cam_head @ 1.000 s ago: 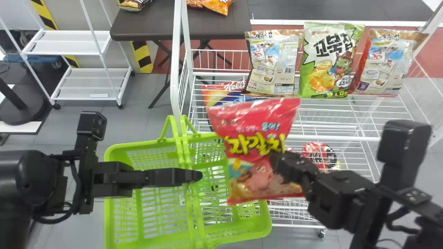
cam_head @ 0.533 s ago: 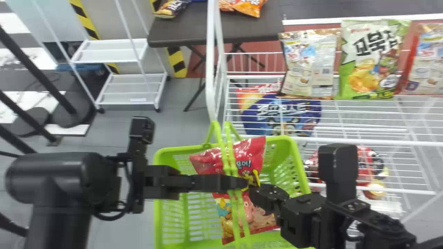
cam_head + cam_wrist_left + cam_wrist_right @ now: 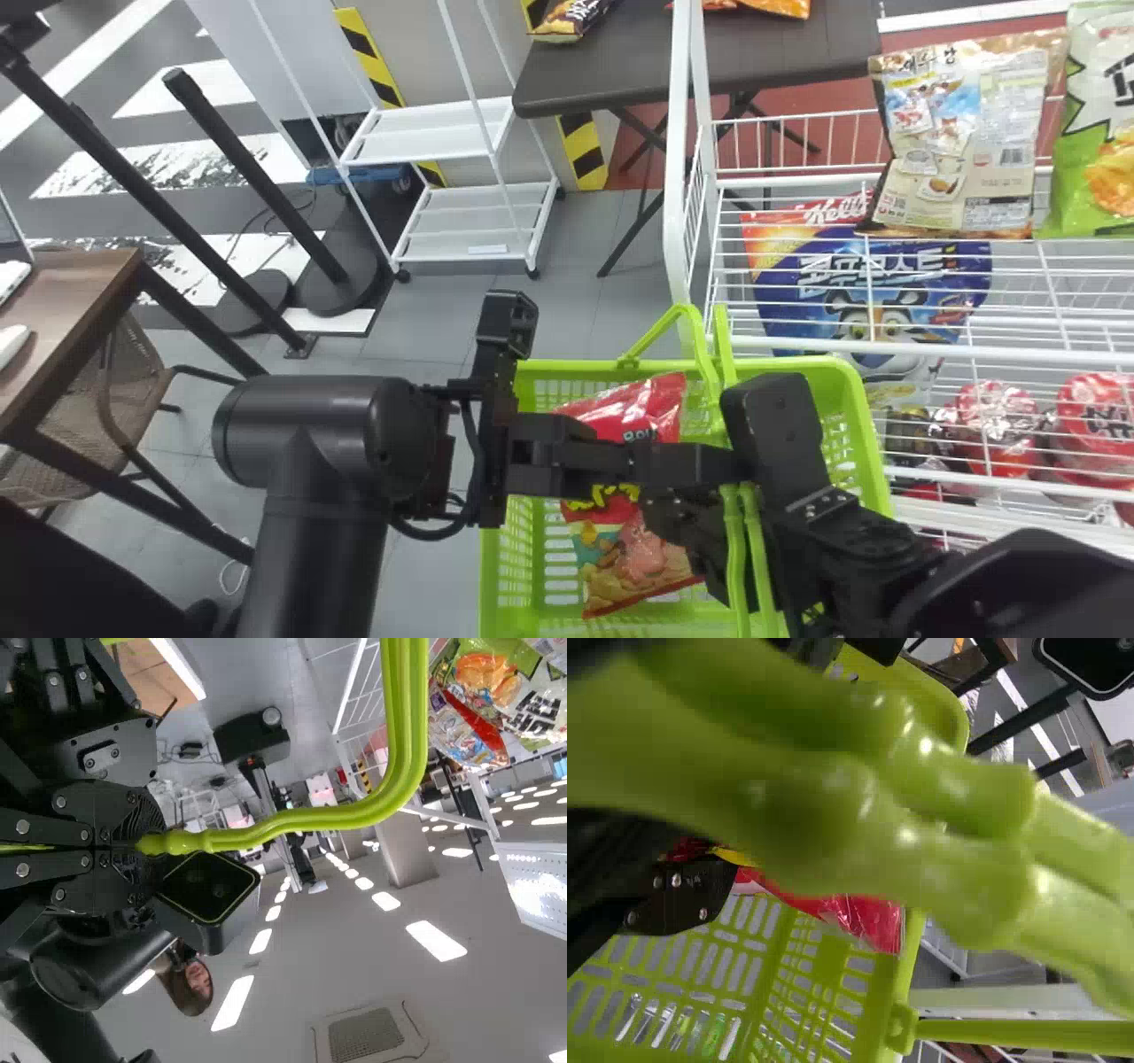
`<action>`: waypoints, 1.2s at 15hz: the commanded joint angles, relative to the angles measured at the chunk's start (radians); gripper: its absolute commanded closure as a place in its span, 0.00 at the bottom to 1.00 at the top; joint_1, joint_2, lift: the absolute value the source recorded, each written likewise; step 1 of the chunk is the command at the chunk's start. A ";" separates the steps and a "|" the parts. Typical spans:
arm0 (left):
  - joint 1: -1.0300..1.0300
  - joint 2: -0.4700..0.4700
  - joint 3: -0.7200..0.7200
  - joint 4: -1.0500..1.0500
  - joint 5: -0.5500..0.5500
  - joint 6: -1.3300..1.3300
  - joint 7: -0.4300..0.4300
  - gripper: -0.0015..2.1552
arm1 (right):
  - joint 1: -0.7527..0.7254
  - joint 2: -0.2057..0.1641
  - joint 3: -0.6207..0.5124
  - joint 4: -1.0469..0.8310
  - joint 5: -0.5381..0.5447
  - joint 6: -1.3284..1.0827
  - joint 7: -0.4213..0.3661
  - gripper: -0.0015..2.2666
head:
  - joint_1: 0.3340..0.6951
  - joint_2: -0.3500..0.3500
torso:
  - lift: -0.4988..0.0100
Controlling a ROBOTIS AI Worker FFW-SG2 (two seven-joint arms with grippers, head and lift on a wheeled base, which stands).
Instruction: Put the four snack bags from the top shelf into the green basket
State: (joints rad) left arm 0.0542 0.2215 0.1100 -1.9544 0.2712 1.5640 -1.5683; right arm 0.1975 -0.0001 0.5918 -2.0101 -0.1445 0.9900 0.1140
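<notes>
Basket (image 3: 861, 425) work: swinging red snack bag (image 3: 638, 549) from the handles' (image 3: 737, 549) 3 o'clock side, 1.0 s earlier, to their 9 o'clock side inside the rim, probably nearing delivery of 1 of 4. Pinching it in right gripper (image 3: 651, 514); keeping left gripper (image 3: 722, 465) clamped on the handles.

head cam's looking fwd & down from above the green basket (image 3: 492, 567), w/ the wire shelf (image 3: 974, 354) sitting farther off. l. wrist cam's facing out past the nearby handles (image 3: 310, 819) & up toward the ceiling (image 3: 301, 992). r. wrist cam's peering into the basket, handles looming v. close. head & r. are sharing the red bag (image 3: 651, 408); head & l., the shelf bags (image 3: 961, 142).
</notes>
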 commanded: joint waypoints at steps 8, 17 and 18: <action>-0.002 0.009 0.002 0.002 0.008 0.007 -0.012 1.00 | 0.215 -0.063 -0.426 -0.472 -0.013 0.141 0.044 0.03 | 1.00 0.76 | 0.98; 0.009 0.007 0.002 0.023 0.011 0.007 -0.012 1.00 | -0.153 -0.038 -0.534 0.123 0.103 -0.408 -0.022 0.03 | 1.00 0.33 | 0.98; 0.015 0.009 0.011 0.023 0.013 0.007 -0.012 1.00 | -0.194 -0.034 -0.529 0.203 0.103 -0.460 -0.033 0.03 | 1.00 0.33 | 0.98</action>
State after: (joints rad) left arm 0.0611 0.2288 0.1109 -1.9318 0.2826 1.5640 -1.5693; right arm 0.0642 -0.0400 0.0528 -1.9203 -0.0522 0.6006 0.0866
